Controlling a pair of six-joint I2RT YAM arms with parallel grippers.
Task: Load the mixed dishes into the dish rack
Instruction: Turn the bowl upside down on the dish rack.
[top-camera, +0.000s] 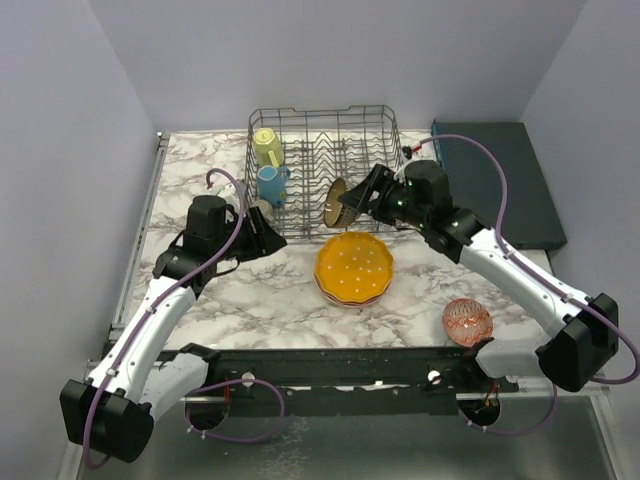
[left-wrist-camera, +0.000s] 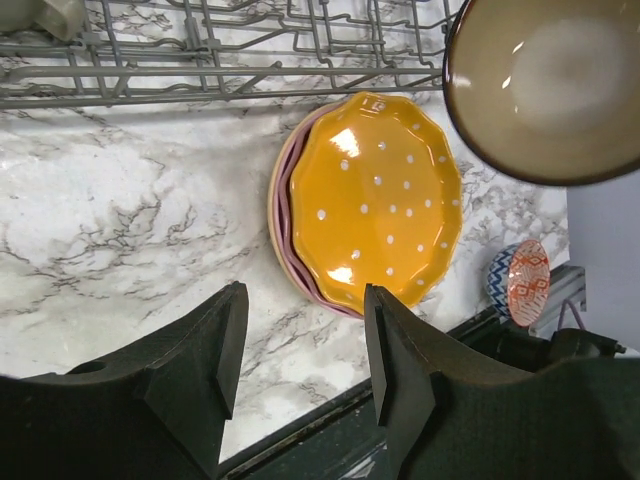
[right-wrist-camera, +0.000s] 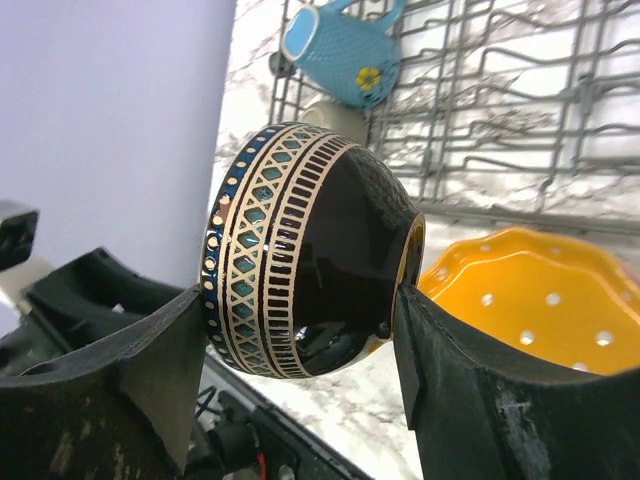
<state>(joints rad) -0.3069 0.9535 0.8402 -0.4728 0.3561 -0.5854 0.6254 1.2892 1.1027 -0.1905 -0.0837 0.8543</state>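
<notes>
plates (top-camera: 353, 268) lie stacked near right claw (top-camera: 355, 203) clamping brown bowl (right-wrist-camera: 300, 250); left claw (left-wrist-camera: 305, 300) gapes empty.

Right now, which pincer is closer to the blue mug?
Left. The left pincer sits just in front of the rack, by the corner holding the blue mug. The right pincer, holding the dark brown bowl, is farther along the front, to the mug's right.

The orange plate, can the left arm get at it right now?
Probably yes. The left tool is open and empty, and the orange plate lies uncovered just ahead, only bare table between. The bowl in the right tool hangs beyond it.
</notes>
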